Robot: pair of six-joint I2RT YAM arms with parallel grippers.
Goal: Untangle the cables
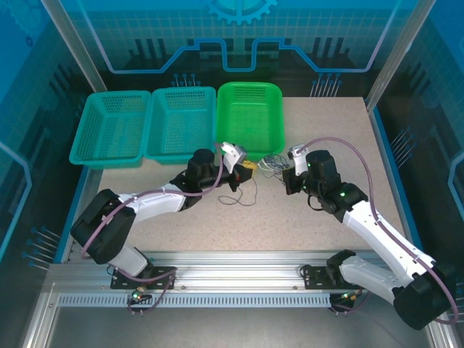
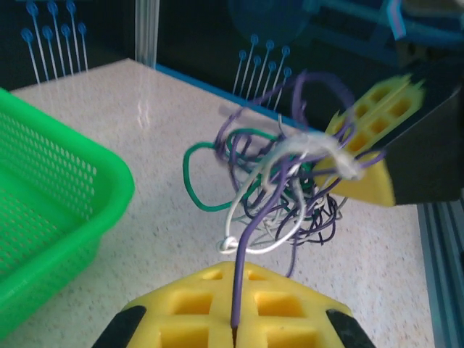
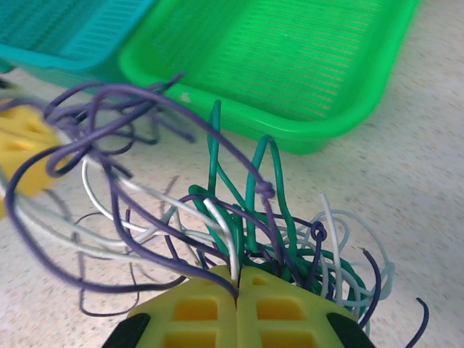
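The cables (image 1: 270, 165) are a tangle of purple, white and green wires hanging well above the table between my two grippers, in front of the green basket. My left gripper (image 1: 246, 166) is shut on a purple wire (image 2: 243, 243) that runs from its yellow fingertips (image 2: 210, 286) up into the tangle (image 2: 290, 156). My right gripper (image 1: 286, 174) faces it, shut on white and purple strands (image 3: 233, 250) of the bundle (image 3: 270, 190). In the left wrist view the right gripper (image 2: 362, 170) grips the tangle's far side. A thin dark wire (image 1: 243, 196) hangs in a loop below the left gripper.
A green basket (image 1: 281, 123) stands just behind the tangle, with two teal baskets (image 1: 112, 127) (image 1: 181, 123) to its left. The green basket's rim (image 3: 319, 138) is close beyond the wires. Blue enclosure walls surround the table.
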